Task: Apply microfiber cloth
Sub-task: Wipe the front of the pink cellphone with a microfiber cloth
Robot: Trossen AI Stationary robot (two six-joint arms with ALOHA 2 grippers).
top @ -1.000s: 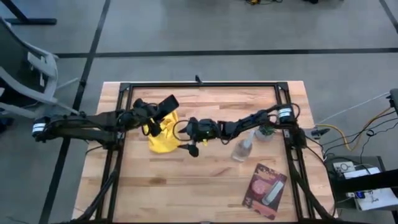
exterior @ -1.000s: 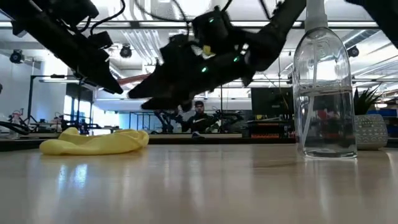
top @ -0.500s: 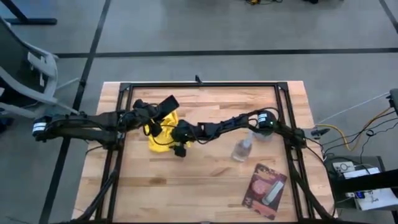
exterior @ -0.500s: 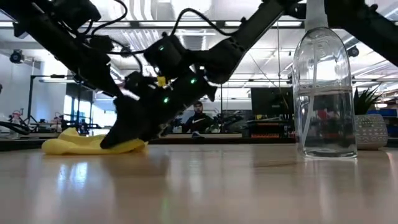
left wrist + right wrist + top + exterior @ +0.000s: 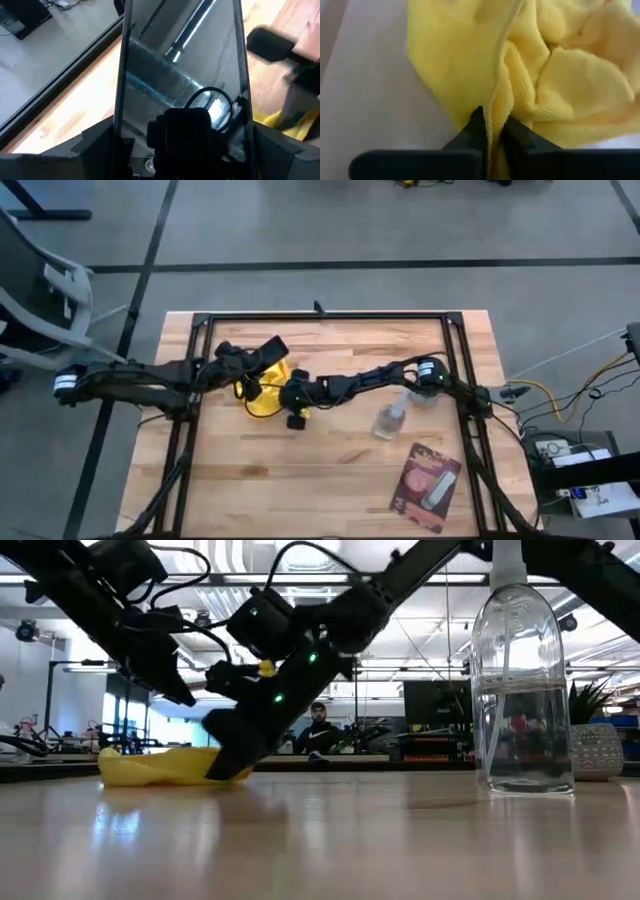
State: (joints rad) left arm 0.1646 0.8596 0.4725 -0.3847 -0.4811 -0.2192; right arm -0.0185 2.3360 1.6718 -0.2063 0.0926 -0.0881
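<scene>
right wrist view — right gripper (image 5: 492,131) nearly closed, pinching fold of microfiber cloth (image 5: 540,70).

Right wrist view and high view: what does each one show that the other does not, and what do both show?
Only the right wrist view shows the right gripper pinching a fold of the microfiber cloth. Only the high view shows the left gripper beside the cloth, the spray bottle, the pink-and-dark packet and the table. Both show the yellow cloth at the right gripper.
</scene>
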